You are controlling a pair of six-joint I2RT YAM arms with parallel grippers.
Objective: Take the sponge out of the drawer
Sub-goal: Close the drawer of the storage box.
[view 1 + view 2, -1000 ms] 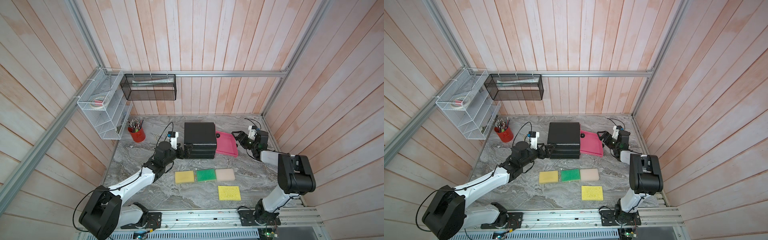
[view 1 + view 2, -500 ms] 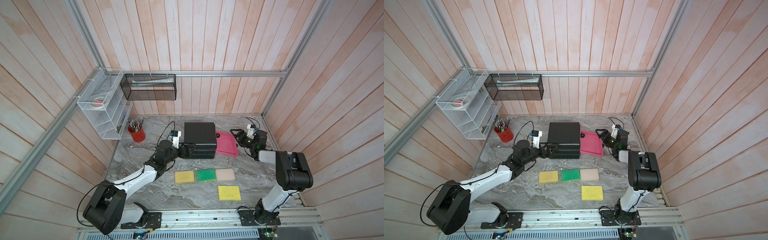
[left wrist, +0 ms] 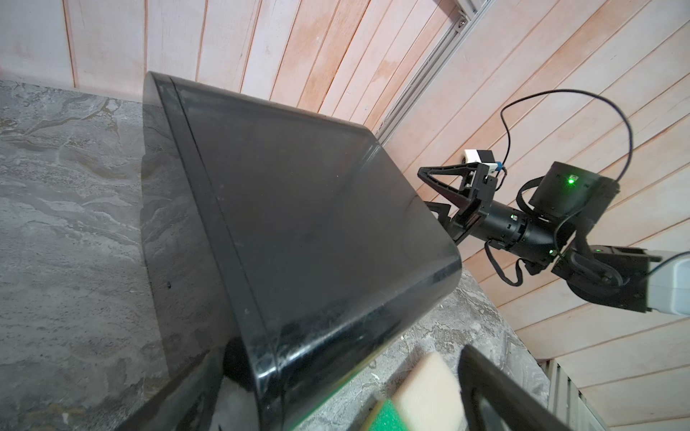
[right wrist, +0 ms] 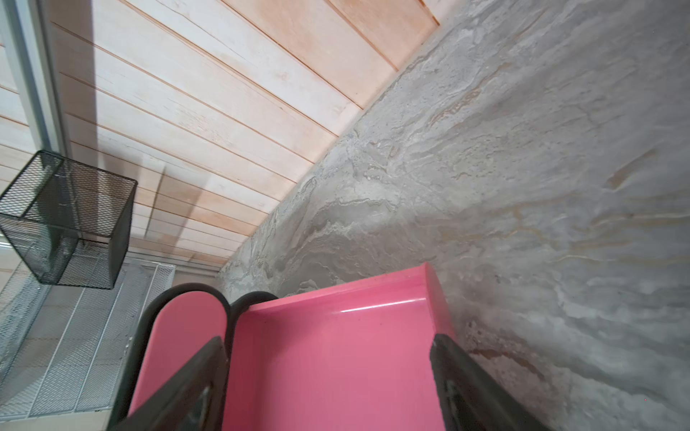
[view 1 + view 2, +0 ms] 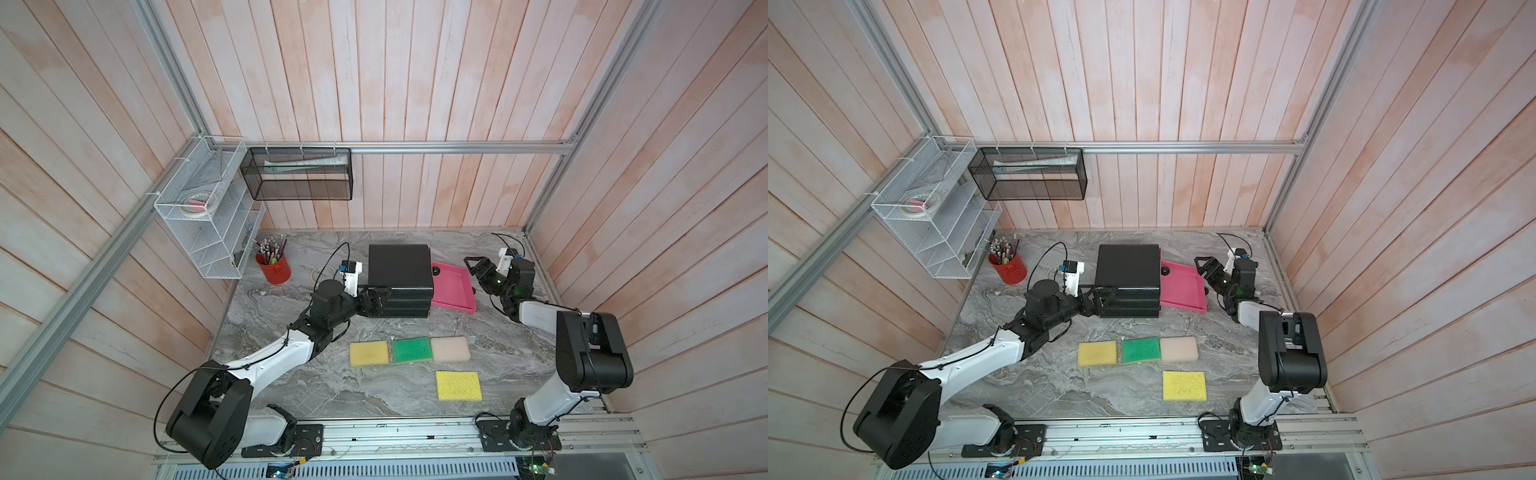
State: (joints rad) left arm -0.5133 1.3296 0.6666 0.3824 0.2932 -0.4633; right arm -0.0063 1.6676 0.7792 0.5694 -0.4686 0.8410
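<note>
Pink drawer (image 5: 451, 286) out of black cabinet (image 5: 400, 270); left jaws wide at cabinet, right jaws wide at drawer.

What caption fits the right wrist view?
Open right gripper poised at the pulled-out pink drawer on the marble table; the drawer's visible interior is bare.

Soft even light; wrist views blur nearby.
</note>
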